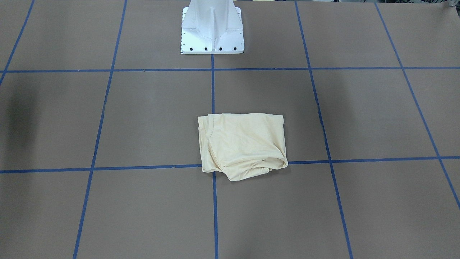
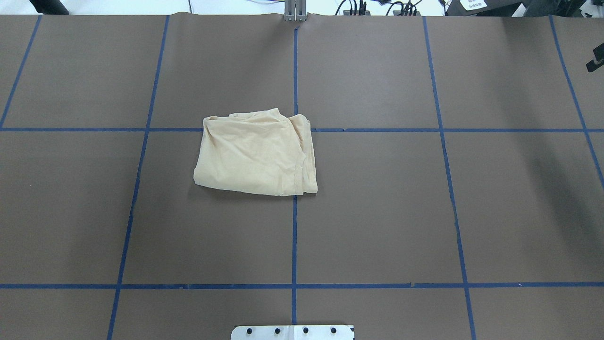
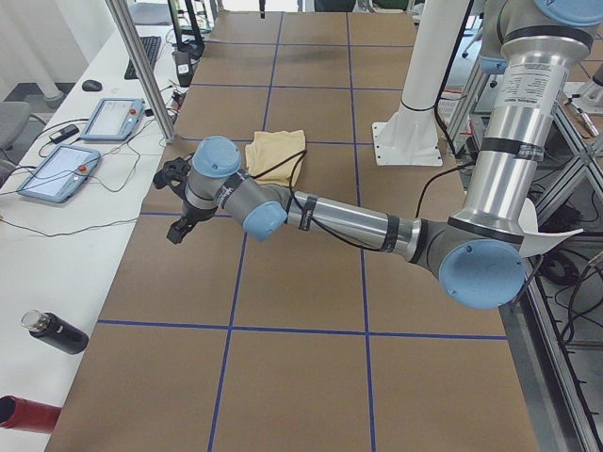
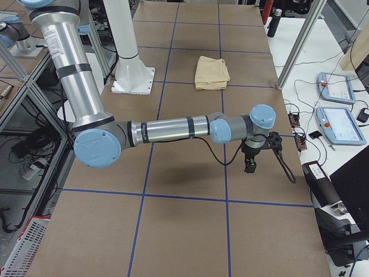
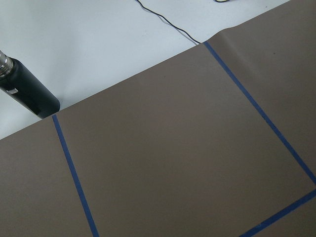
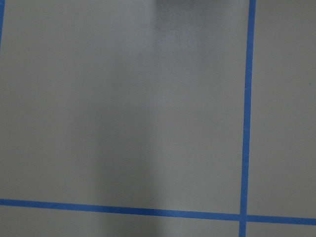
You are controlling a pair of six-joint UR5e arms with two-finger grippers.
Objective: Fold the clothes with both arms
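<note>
The cream-yellow T-shirt (image 1: pixel 242 145) lies folded into a compact rectangle near the middle of the brown table (image 2: pixel 377 212); its print and label are hidden. It also shows in the overhead view (image 2: pixel 255 156) and in both side views (image 3: pixel 275 155) (image 4: pixel 211 72). Neither arm touches it. The left arm reaches out over the table's left end, its gripper (image 3: pixel 179 226) pointing down over bare table. The right arm reaches out over the right end, its gripper (image 4: pixel 251 166) also pointing down. Both grippers are open. Both wrist views show bare table and blue tape lines.
The white pedestal base (image 1: pixel 212 32) stands at the robot's side of the table. A black bottle (image 5: pixel 24 91) lies off the table edge by the left gripper. Teach pendants (image 3: pixel 58 171) (image 4: pixel 340 124) and metal posts (image 3: pixel 141 66) (image 4: pixel 300 43) stand beside the table's ends.
</note>
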